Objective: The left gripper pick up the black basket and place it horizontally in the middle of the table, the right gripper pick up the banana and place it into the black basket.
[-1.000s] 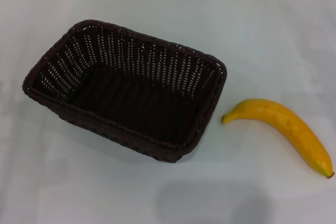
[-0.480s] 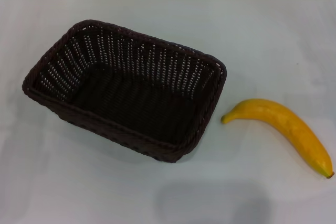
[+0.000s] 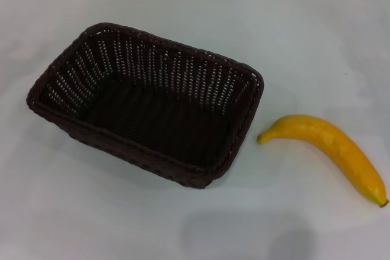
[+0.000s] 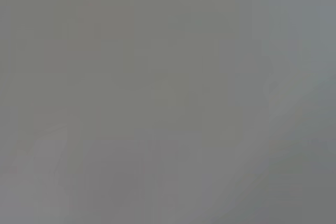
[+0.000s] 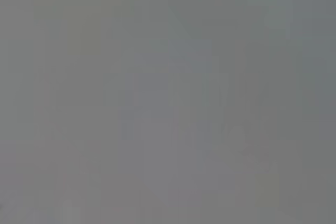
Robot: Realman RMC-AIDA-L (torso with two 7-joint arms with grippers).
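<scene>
Basket (image 3: pixel 146 105) sits upright on the worktop (image 3: pixel 304 41), on the left half and about midway between the far and near edges. It's a rectangular wicker-style thing in very dark brown-black, with a rounded braided rim, slotted sides that let the white show through, and a tight woven floor. Nothing inside it. It's skewed, not square to the worktop edges — its long sides run from the far left down toward the near right.

Banana (image 3: pixel 329 150) lies flat on the right half, close to the right edge. Smooth bright yellow skin, gently curved, with a small brownish tip pointing at the near right corner and the other end pointing back toward the basket. The two are near each other but not touching; a strip of bare worktop lies between them.

The worktop is plain glossy white. No labels or writing can be read anywhere.

Neither the left end effector nor the right end effector shows up in the head view, and both wrist views are just flat grey — so I can't tell how the fingers stand, but the grippers touch neither the basket nor the banana.
</scene>
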